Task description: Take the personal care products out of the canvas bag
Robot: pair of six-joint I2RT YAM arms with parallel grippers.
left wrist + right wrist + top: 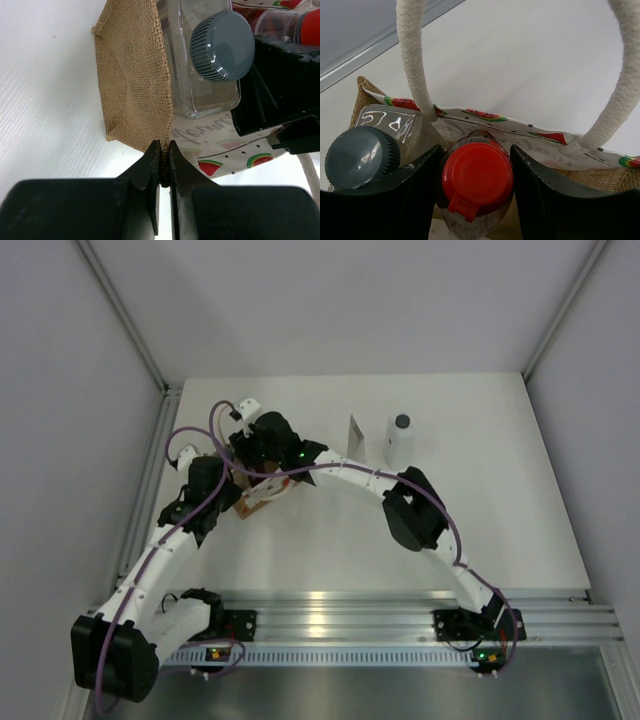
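Note:
The canvas bag (132,80) stands on the white table, its tan weave outside and a watermelon-print lining inside. My left gripper (164,146) is shut on the bag's rim seam. In the bag stand a pale bottle with a grey cap (362,156) and a red bottle (477,175). My right gripper (476,150) reaches down between the white rope handles (412,60), and its fingers press both sides of the red bottle. In the top view, a white tapered tube (355,435) and a white bottle with a dark cap (400,440) stand on the table right of the bag (258,500).
The table (480,520) is walled on three sides, with a metal rail along its near edge. Both arms crowd the left-centre of the table around the bag. The second rope handle (620,85) arches to the right of my right gripper.

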